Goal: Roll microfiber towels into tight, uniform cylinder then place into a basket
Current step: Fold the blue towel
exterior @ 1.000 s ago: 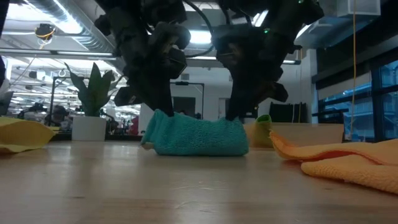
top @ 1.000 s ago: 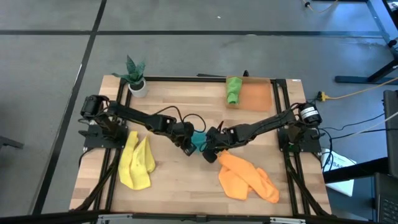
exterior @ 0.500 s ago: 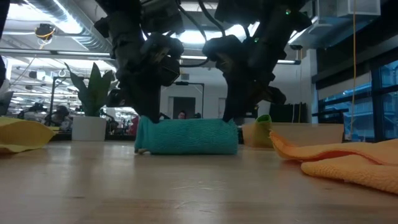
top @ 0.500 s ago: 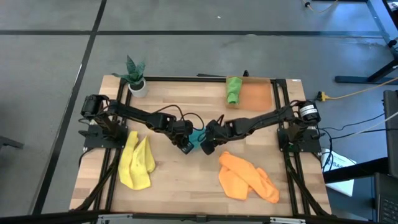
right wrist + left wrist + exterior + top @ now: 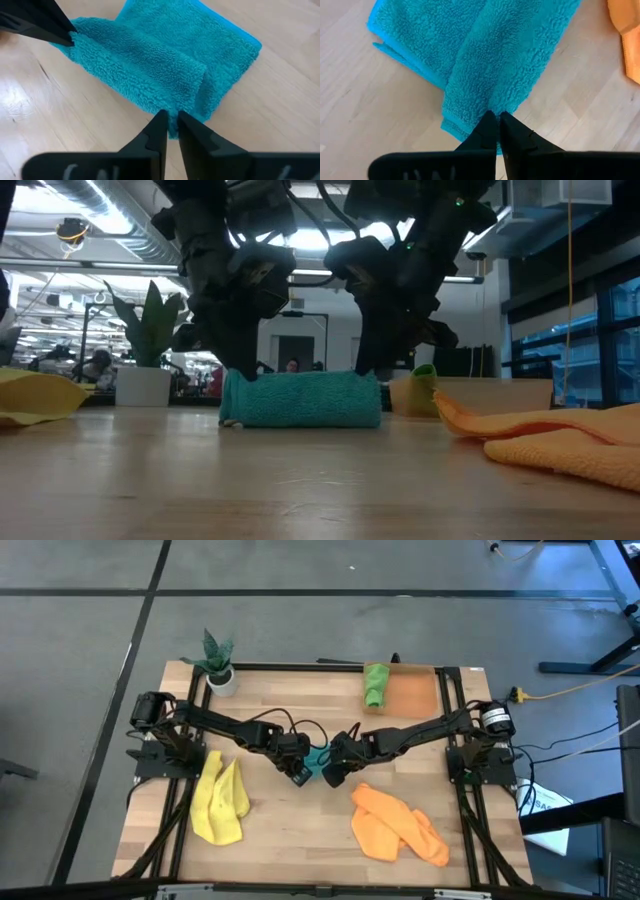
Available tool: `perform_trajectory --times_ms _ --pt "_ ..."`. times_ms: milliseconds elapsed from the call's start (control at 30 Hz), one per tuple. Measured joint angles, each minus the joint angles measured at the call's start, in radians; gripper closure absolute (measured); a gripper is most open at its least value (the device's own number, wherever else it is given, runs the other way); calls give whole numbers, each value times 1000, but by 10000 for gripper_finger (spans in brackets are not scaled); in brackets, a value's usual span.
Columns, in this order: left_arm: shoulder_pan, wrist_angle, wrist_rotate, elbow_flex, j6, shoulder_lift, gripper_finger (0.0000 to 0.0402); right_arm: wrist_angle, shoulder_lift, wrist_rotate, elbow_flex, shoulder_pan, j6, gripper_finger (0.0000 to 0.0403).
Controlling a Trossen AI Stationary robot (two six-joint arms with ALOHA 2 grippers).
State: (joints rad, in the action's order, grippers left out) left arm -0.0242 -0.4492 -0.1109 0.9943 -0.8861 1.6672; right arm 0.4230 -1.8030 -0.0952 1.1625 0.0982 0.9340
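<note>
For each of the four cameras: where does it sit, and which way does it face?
High: overhead, straight down; both arms, teal towel, basket.
Low: table height, level across; arms drop onto the teal towel.
Left wrist: behind the left gripper, fingers pinching the towel's end.
Right wrist: behind the right gripper, at the other end.
Shared: every view shows the teal towel.

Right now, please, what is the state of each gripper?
Left gripper: fingers closed, pinching one end of the teal towel.
Right gripper: fingers nearly closed at the towel's other end; a firm hold cannot be told.
</note>
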Motion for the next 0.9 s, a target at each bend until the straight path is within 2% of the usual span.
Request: perform_trajectory --times_ms 400,567,733,900 --pt "12 1 24 0 -1 0 328 2 -3 -9 0 -34 7 281" --pt "24 1 22 0 12 0 326 13 -4 -69 -12 -57 5 282" --pt "26 -6 7 1 39 -13 328 14 -4 -76 -19 -80 -6 288" --pt "48 -7 -3 1 100 -13 326 -6 -4 25 -19 -92 -80 289"
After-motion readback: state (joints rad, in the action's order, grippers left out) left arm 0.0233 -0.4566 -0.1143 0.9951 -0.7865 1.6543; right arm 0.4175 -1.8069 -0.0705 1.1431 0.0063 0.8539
